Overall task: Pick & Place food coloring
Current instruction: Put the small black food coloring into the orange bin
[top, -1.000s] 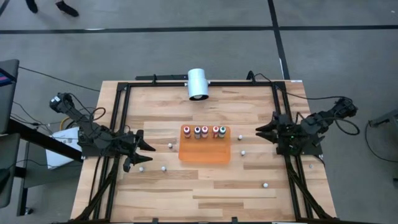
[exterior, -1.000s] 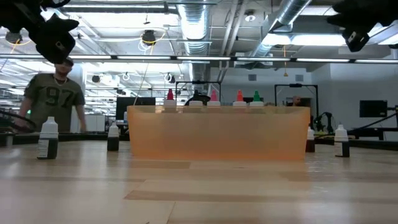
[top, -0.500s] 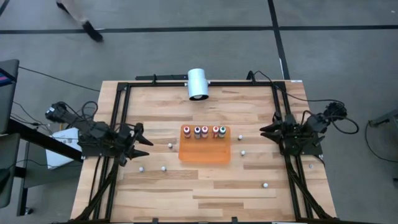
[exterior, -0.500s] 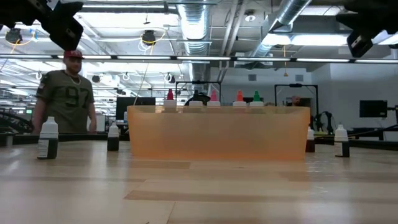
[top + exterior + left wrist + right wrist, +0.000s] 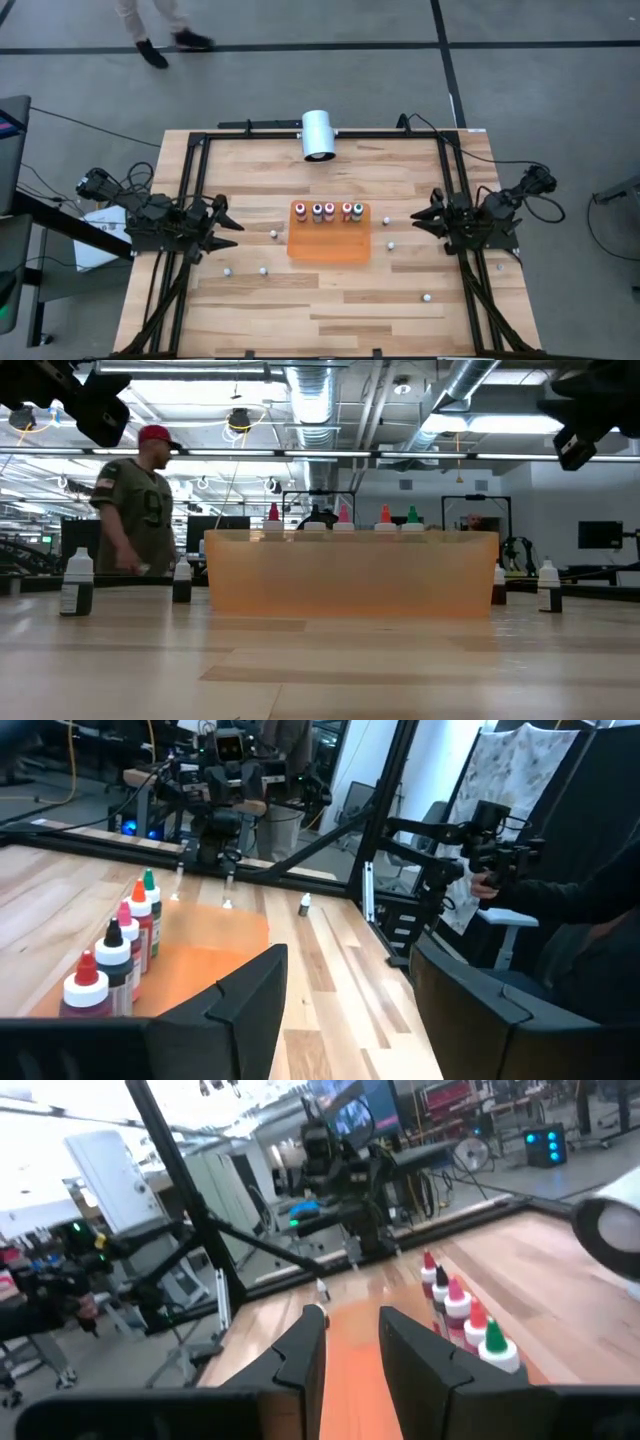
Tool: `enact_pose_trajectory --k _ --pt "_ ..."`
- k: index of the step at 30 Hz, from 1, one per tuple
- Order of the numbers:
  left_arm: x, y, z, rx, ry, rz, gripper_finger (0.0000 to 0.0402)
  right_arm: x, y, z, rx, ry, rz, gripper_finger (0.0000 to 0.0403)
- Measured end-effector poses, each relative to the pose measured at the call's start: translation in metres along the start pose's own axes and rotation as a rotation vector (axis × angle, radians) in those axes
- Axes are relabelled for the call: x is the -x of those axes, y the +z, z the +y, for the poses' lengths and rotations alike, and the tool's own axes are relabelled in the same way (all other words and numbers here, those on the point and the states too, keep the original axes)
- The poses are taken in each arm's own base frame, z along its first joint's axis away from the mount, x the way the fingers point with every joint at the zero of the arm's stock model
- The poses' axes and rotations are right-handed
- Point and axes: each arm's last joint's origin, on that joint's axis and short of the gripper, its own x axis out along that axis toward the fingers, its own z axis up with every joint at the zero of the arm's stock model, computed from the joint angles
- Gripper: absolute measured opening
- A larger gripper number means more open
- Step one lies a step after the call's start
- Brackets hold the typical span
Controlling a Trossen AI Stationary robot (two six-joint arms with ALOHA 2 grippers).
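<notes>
Left claw (image 5: 228, 226): drawn back to the surface's (image 5: 330, 300) edge, fingers apart, empty; right claw (image 5: 418, 217): narrowly parted, empty; food coloring (image 5: 329, 211): untouched on mat (image 5: 328, 246)

Two dark arms (image 5: 165, 222) — angular black links, loose black cables trailing.
</notes>
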Motion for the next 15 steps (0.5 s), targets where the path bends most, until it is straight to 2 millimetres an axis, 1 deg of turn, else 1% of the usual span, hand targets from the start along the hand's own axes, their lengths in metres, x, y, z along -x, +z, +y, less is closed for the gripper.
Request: enact_pose_trajectory --k 4,12,15 --pt "0.0 0.0 0.001 -0.016 0.017 -0.005 0.0203 -0.002 -0.006 0.0 -0.007 0.005 -0.018 0.0087" --pt "0.0 -0.002 0.001 -0.013 0.038 0.011 0.0203 -0.007 -0.026 -0.004 -0.012 0.007 -0.024 0.0087" --pt "-0.001 -0.006 0.003 -0.001 0.044 0.004 0.0203 -0.008 -0.027 -0.004 -0.016 0.01 -0.032 0.0087"
